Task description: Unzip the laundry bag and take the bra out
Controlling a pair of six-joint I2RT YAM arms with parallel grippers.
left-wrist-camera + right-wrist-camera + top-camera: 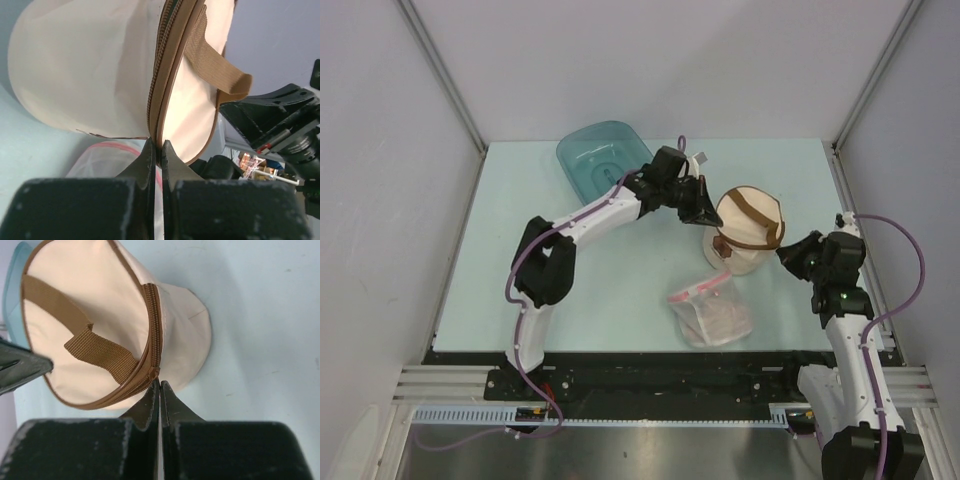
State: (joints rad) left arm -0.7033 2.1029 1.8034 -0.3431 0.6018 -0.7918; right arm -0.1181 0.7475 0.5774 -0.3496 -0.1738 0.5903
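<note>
Top view, bag: the round beige dome-shaped fabric laundry bag [748, 212] with a brown webbing strap [752, 207] stands on the pale green worktop [570, 300], right of centre, between the two tools; a clear plastic bag with a pink zip strip [713, 314] lies just in front of it; a teal plastic tub [595, 160] sits at the back, just left of centre.
Top view, tools: the left tool [705, 215] meets the bag's far-left side and the right tool [786, 254] its near-right side; both touch it, so neither arm is nearer.
Left wrist view, zip: the brown zip [160, 75] runs from the top of the picture straight down into the left tool's tips; its teeth are meshed along all that shows.
Left wrist view, tool: jaws pressed together with the zip seam pinched between the tips; whether a pull tab is caught there I cannot tell.
Right wrist view, zip: the zip's end sits right at the right tool's tips; its long axis points away from the tool, up along the lid's rim.
Right wrist view, tool: jaws closed flat; the tips touch the zip end; whether anything thin is gripped I cannot tell.
Bra: not seen in any view; judged to be inside the zipped bag.
Coming move: judged to turn on the zip line running round the lid's rim from one tool to the other; a pull would have to follow that line.
</note>
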